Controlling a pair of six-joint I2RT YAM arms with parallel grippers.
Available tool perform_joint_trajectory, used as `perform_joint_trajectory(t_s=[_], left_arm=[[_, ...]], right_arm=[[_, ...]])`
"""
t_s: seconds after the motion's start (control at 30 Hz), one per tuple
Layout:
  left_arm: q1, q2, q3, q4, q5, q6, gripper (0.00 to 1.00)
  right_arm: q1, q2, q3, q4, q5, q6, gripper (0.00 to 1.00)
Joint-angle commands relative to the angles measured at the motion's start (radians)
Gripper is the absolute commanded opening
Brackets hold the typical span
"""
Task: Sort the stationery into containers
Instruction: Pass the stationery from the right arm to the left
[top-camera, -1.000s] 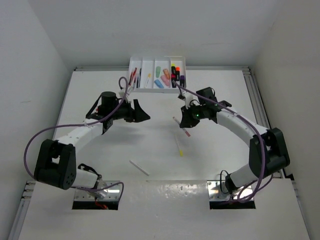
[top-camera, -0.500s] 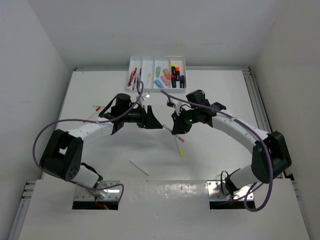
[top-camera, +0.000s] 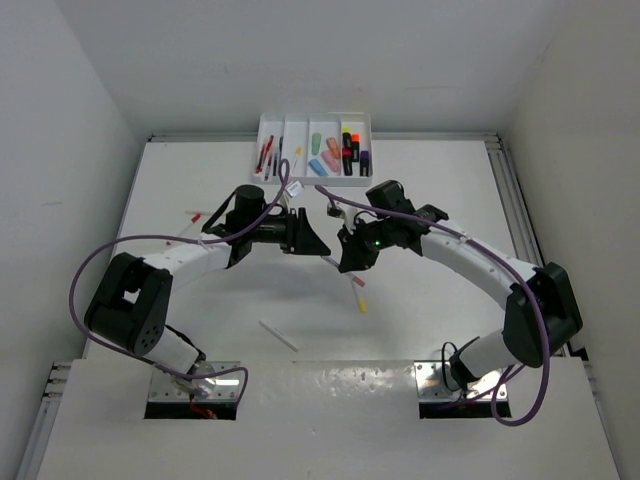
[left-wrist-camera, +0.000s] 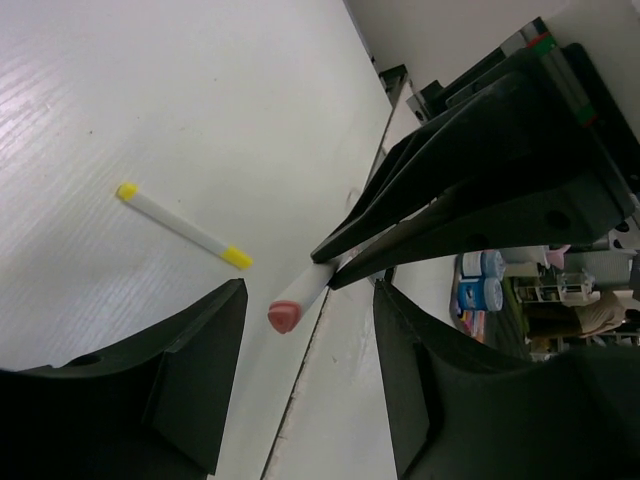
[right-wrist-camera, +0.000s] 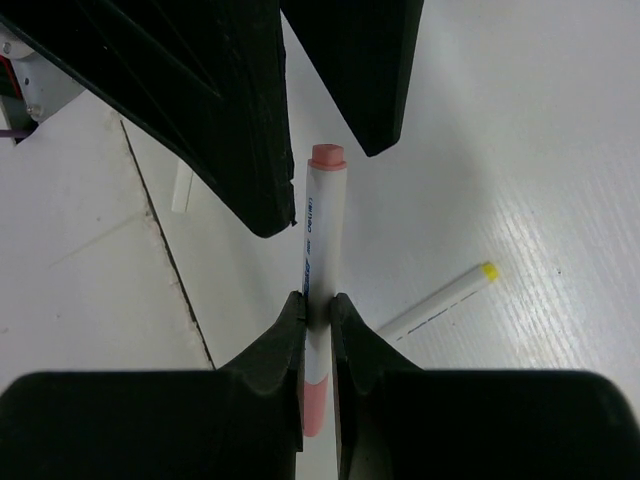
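White tray (top-camera: 316, 117) sits at the table's far edge and has four long compartments. Leftmost holds red pens (top-camera: 266, 152). Second holds one thin pale pen (top-camera: 297, 155). Third holds blue, green and orange highlighters (top-camera: 322, 156). Rightmost holds yellow-black, orange and purple highlighters (top-camera: 352, 150). Pink-ended white pen (right-wrist-camera: 318, 220) is mid-table, pinched on its barrel by the right gripper (right-wrist-camera: 318, 300). Yellow-ended white pen (left-wrist-camera: 183, 225) lies flat near it. Plain white pen (top-camera: 278, 335) lies nearer the bases. Red-tipped pen (top-camera: 192, 213) lies at the left, well apart.
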Motion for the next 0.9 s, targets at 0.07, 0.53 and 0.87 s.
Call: perform_joint_trajectory(t_s=[0.07,0.53,0.87], left_arm=[[-0.006,0.007,0.025,0.08,0.048,-0.046,0.55],[-0.012,0.009,-0.004,0.071,0.051,-0.053,0.52],[-0.014,0.006,-0.007,0.083,0.063,-0.072,0.13]], right_arm=[[0.008,-0.026,0.041,0.009,-0.018,-0.022,0.0],[0.008,-0.02,0.064,0.016,-0.006,-0.011,0.0],[0.008,-0.018,0.061,0.019,0.005,-0.013,0.0]])
